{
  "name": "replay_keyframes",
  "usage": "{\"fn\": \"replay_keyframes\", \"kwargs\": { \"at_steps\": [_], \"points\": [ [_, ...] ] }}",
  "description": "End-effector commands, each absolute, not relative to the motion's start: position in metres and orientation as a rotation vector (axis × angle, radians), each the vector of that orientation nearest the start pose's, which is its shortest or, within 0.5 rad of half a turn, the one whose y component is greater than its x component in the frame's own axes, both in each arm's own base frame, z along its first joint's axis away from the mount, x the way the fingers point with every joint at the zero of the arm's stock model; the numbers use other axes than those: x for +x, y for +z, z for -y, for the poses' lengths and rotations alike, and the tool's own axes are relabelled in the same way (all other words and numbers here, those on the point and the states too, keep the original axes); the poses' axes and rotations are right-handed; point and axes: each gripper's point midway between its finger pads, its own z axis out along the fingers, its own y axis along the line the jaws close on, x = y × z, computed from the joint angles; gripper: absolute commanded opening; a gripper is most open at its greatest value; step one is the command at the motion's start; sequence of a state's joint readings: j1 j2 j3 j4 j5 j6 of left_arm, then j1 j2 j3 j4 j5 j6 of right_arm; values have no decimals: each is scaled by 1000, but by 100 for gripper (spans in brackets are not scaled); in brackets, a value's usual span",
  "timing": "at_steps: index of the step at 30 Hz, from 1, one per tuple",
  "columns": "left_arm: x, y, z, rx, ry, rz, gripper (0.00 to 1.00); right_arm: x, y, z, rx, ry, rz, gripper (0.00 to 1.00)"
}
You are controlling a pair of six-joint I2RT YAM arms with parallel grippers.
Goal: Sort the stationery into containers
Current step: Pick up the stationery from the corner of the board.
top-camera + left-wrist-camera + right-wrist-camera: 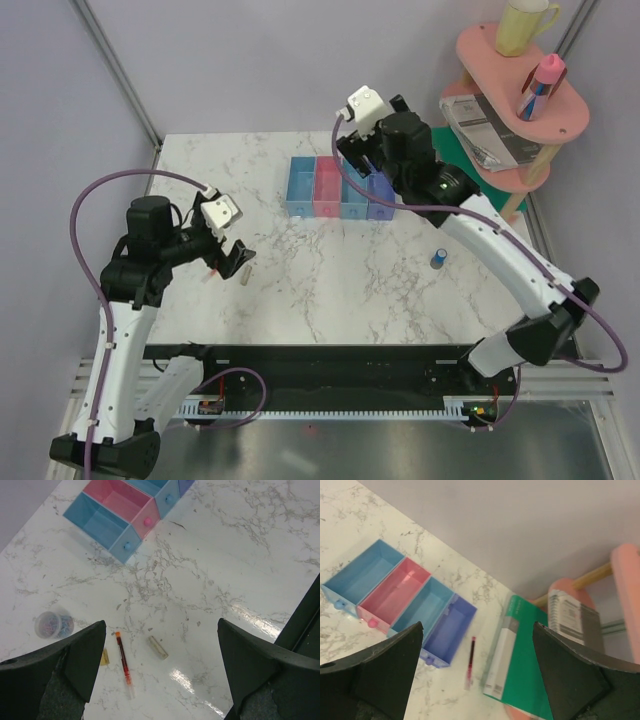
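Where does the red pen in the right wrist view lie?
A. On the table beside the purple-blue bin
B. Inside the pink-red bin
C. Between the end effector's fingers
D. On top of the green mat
A: the red pen lies flat on the table, in the strip between the purple-blue bin and the green mat, outside every bin.
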State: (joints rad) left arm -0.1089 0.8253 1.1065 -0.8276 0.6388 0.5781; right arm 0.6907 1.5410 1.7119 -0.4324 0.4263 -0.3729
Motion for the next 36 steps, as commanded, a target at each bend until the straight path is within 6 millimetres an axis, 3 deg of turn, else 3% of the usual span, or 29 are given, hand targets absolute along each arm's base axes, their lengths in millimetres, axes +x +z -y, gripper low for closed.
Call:
{"fn": "replay_keyframes", "kwargs": {
  "at_steps": [1,4,8,10,17,20,30,36],
  "points": [
    [240,303,112,957,-373,-1737,100,378,409,-174,-692,-332,-1609,98],
    [257,310,102,896,-296,-1770,100,364,439,-138,-603,-412,-1571,98],
    [284,326,83,792,-173,-1812,99,357,475,-71,-297,-539,-1544,89],
    [288,328,83,783,-167,-1816,99,354,487,-45,-175,-554,-1521,88],
    [281,334,91,793,-207,-1791,99,366,487,47,110,-751,-1552,94],
    [273,331,93,807,-211,-1779,99,368,487,70,181,-778,-1551,97],
    [267,332,88,831,-163,-1764,100,365,493,75,252,-722,-1505,98],
    [267,335,88,853,-155,-1752,100,367,493,92,332,-671,-1470,98]
  ]
}}
